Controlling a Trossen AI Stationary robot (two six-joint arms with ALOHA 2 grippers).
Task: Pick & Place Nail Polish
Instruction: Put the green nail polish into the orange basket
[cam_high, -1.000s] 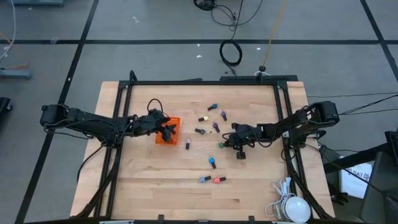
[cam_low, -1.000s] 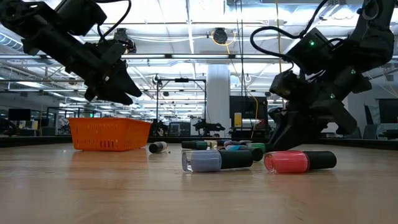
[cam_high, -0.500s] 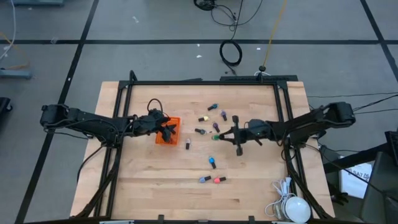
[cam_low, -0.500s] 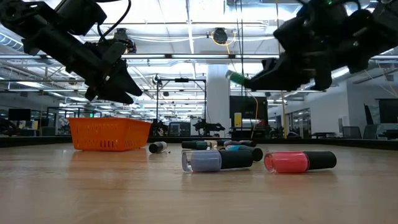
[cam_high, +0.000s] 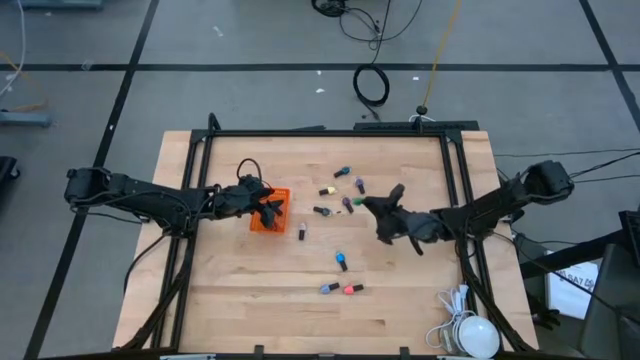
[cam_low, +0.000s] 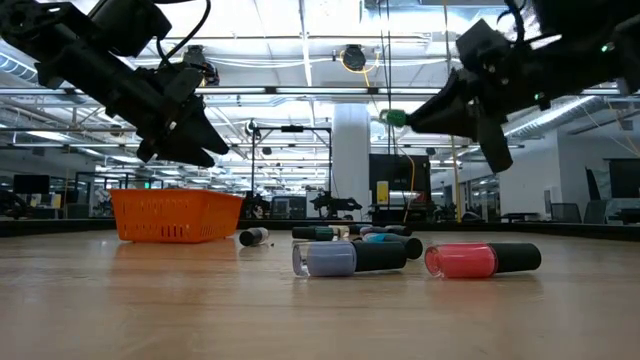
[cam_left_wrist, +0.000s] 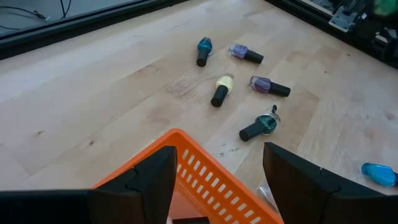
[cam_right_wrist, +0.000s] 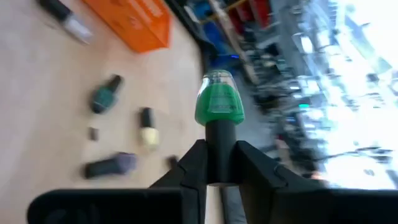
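My right gripper (cam_high: 368, 204) hangs above the table's middle, shut on a green nail polish bottle (cam_right_wrist: 218, 102), which also shows high up in the low view (cam_low: 393, 117). My left gripper (cam_left_wrist: 217, 186) stands open over the orange mesh basket (cam_high: 270, 211) at the left. Several more nail polish bottles lie on their sides on the wood, among them a yellow one (cam_left_wrist: 221, 90), a teal one (cam_left_wrist: 203, 50), a blue one (cam_high: 341, 261), a lavender one (cam_low: 325, 258) and a pink one (cam_low: 465, 260). My right gripper pinches the green bottle's dark cap (cam_right_wrist: 217, 140) between its two fingers. The fingers lie nearly level and point toward the table's left, in line with the bottle. The green glass body sticks out past the fingertips, and the bottle is lifted clear of the table.
A black frame (cam_high: 330, 132) runs along the table's edges. A white round object with a coiled cable (cam_high: 470, 335) sits at the near right corner. Bare wood lies along the near edge and at the far left.
My right gripper has risen from the table with the green bottle, tipped from pointing down to nearly level, and rolled. The bottle is now lifted clear, its green end toward the basket. My left gripper has kept still.
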